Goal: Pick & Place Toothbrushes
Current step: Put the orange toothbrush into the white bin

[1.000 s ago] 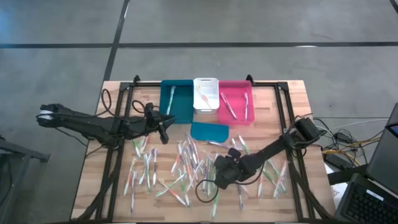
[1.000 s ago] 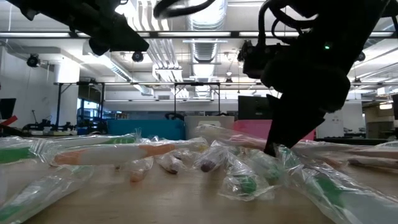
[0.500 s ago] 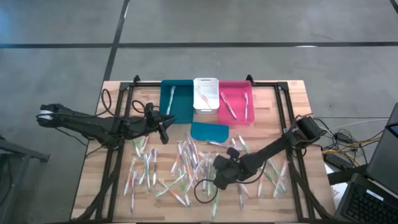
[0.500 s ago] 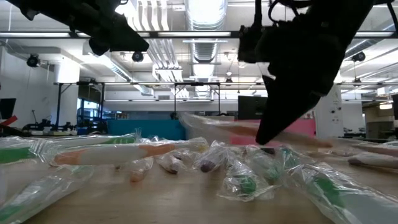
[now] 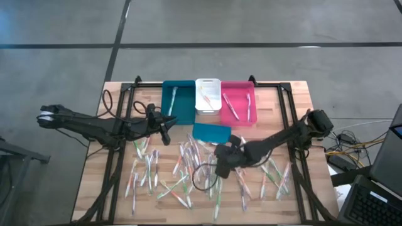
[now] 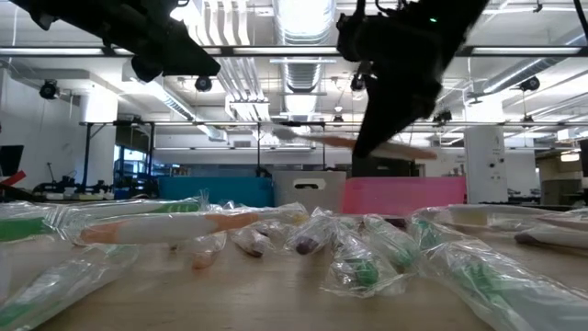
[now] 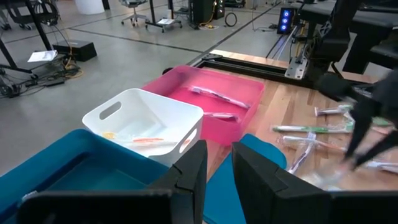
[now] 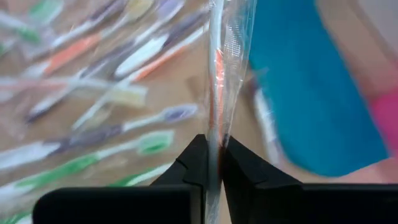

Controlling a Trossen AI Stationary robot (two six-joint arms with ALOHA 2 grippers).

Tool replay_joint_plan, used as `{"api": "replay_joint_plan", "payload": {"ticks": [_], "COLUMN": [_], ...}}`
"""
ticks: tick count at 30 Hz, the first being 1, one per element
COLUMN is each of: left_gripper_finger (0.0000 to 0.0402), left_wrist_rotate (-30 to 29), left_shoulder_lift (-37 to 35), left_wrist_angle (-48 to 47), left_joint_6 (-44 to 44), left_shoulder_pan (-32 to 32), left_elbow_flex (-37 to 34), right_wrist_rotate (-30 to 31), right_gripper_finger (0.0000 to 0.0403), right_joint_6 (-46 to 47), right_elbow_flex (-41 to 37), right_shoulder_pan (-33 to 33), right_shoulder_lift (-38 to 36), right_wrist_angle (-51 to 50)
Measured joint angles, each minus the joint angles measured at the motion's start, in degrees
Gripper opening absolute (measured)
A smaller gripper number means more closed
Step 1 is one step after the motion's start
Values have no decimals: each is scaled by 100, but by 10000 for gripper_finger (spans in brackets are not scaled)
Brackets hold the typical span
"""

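Many wrapped toothbrushes (image 5: 179, 171) lie scattered on the wooden table (image 5: 295, 100), near the low camera too (image 6: 184, 225). My right gripper (image 5: 223, 161) hangs over the middle of the pile, shut on one clear-wrapped toothbrush with an orange handle (image 8: 217, 68), which shows as a level stick (image 6: 409, 150) in the low view. My left gripper (image 5: 165, 133) hovers by the teal bin (image 5: 178, 100). Its fingers (image 7: 217, 174) stand a little apart with nothing between them. My right gripper pinches the wrapped toothbrush between its two fingers, on the clear wrapper (image 8: 215, 130) partway along its length. The fingers slant down from the table's right and lie across the brush. The brush sits about level, lifted clear of the pile, with an end (image 6: 294, 134) out on each side.
At the far edge stand a teal bin, a white bin (image 5: 208, 95) and a pink bin (image 5: 238, 102), each with a brush or two inside. A flat teal lid (image 5: 211, 132) lies just in front of them. Black frame rails (image 5: 290, 125) run along both table sides.
My right gripper has shut on one wrapped toothbrush in the pile and risen with it, drifting toward the far edge. The brush has come up from among the others and now hangs level, well above them.
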Motion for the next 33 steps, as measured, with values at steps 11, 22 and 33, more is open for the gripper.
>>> {"api": "replay_joint_plan", "payload": {"ticks": [11, 22, 33], "left_gripper_finger": [80, 81, 81], "left_wrist_rotate": [0, -2, -2], "left_shoulder_lift": [0, 0, 0], "left_wrist_angle": [0, 26, 37], "left_joint_6": [0, 36, 43], "left_shoulder_pan": [2, 4, 4], "left_elbow_flex": [0, 0, 0], "right_wrist_rotate": [9, -792, -1434], "right_gripper_finger": [25, 27, 28], "right_joint_6": [-926, -1576, -1862], "right_elbow_flex": [0, -2, -2], "right_shoulder_pan": [-1661, -3267, -3947], "right_shoulder_lift": [-727, -802, -398], "right_wrist_angle": [-46, 882, 2076]}}
